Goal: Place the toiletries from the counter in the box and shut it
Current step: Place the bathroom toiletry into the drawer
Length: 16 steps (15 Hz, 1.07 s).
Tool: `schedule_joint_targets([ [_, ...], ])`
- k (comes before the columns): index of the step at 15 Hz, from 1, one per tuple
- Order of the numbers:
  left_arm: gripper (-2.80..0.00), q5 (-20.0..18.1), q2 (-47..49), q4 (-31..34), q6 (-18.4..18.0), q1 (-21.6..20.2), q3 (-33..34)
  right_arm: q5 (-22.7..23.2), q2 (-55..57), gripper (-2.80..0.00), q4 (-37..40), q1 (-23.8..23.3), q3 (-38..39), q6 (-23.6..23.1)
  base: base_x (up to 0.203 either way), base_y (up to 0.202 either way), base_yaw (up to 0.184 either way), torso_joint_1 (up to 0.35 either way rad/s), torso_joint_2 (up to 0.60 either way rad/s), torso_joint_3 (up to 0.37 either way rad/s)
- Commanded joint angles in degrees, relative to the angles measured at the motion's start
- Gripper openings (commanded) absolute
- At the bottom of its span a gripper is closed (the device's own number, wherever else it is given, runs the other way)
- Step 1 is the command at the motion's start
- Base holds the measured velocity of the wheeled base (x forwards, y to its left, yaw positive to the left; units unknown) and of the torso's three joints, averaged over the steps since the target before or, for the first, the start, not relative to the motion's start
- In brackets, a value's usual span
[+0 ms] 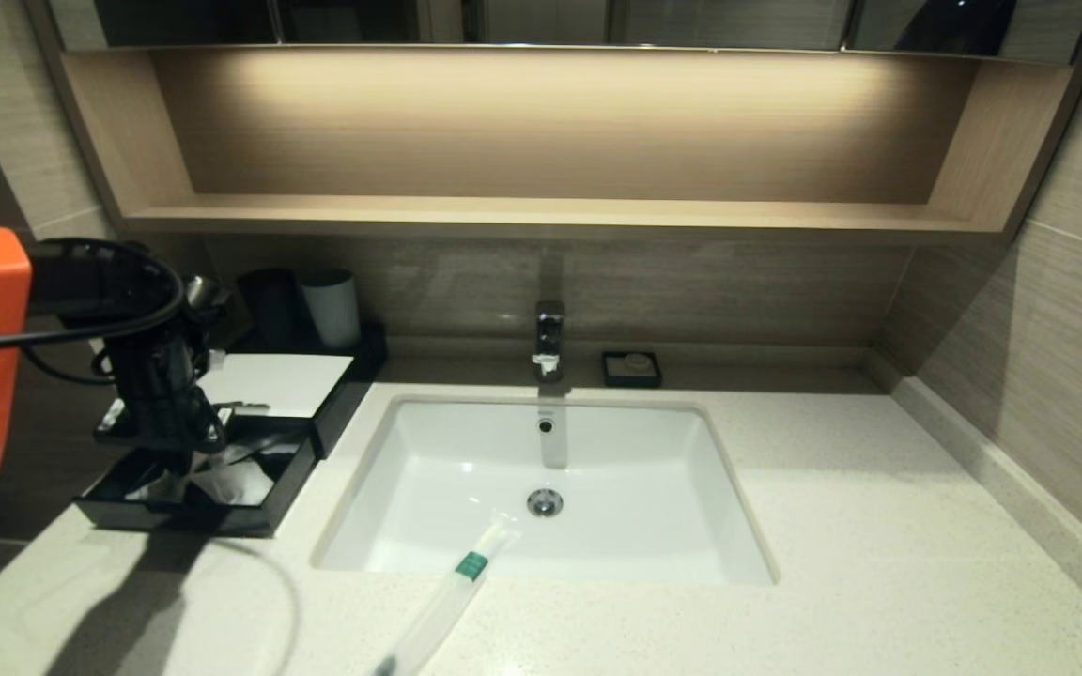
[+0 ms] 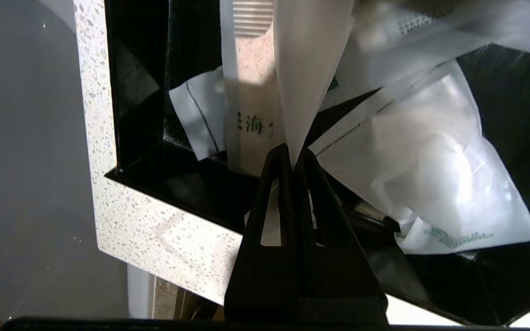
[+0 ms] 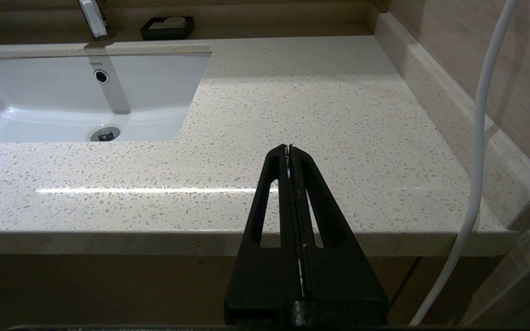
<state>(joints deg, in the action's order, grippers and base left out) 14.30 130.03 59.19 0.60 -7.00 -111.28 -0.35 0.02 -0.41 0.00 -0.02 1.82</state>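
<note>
A cream speckled stone tabletop (image 1: 879, 526) runs wall to wall under a lit tan wooden shelf (image 1: 550, 211), with grey tiled walls behind and at the right. A white rectangular sink (image 1: 654, 488) is set into it, a chrome tap (image 1: 548, 340) at its back edge and a small black soap dish (image 1: 631, 368) just beside the tap. At the tabletop's far left stands the black box (image 1: 330, 418), its drawer pulled open toward the front, two cups (image 1: 330, 305) behind it. The left tool (image 2: 293, 154) hangs over the open drawer, pinched tight on a white sachet (image 2: 308, 69), whose free length points down into the drawer among other white packets (image 2: 430, 174). Another sachet (image 1: 452, 596) lies on the front tabletop, its long axis diagonal, its green-banded far end overhanging the sink rim. The right tool (image 3: 289, 148), its jaws pressed together and empty, is parked off the tabletop's front edge
</note>
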Motion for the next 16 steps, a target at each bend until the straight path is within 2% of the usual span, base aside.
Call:
schedule_joint_targets([
  [1, -2.80, 0.11, 0.84, -0.58, 0.10, -0.03, 0.01, 0.00, 0.06, -2.80, -0.02, 0.00, -0.01, 0.03, 0.000, 0.000, 0.000, 0.000, 0.00, 0.000],
  [7, -2.80, 0.32, 1.19, -2.97, 0.11, -0.91, -0.01, 0.00, 0.06, -2.80, -0.02, 0.00, -0.06, 0.03, 0.000, 0.000, 0.000, 0.000, 0.00, 0.000],
  [13, -2.80, 5.57, 0.84, -4.99, -0.07, -1.44, 0.01, 0.00, 0.06, -2.80, -0.02, 0.00, 0.02, 0.03, 0.000, 0.000, 0.000, 0.000, 0.00, 0.000],
  [16, -2.80, 6.53, 0.93, -5.05, -0.16, -1.53, 0.01, 0.00, 0.06, -2.80, -0.02, 0.00, 0.02, 0.03, 0.000, 0.000, 0.000, 0.000, 0.00, 0.000],
])
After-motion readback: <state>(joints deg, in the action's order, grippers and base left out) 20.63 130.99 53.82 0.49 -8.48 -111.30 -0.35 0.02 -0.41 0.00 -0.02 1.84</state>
